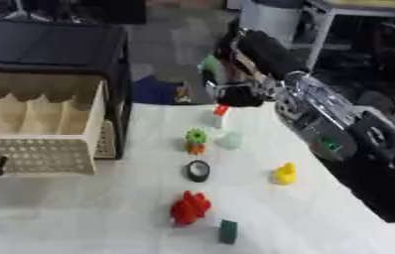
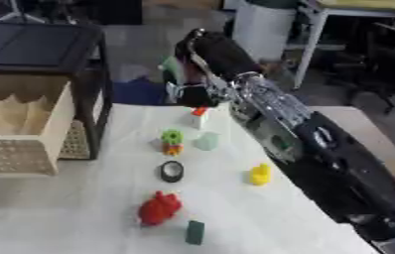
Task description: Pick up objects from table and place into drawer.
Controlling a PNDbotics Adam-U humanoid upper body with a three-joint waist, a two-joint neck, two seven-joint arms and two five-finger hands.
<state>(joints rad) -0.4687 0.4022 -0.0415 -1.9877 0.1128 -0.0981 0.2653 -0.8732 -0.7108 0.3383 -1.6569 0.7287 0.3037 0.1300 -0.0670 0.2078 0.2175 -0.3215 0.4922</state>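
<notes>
The right hand (image 1: 235, 92) hangs above the white-red piece (image 1: 219, 115); I cannot tell its fingers. The drawer (image 1: 36, 144) stands open.

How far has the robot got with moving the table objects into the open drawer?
Nothing looks done: what shows of the open cream plastic drawer holds nothing. In hand: the right hand reaches over the table's far edge near the small white-and-red object; its grasp is unclear. Left: green gear-shaped toy, pale green block, black tape ring, yellow toy, red toy, dark green block.
</notes>
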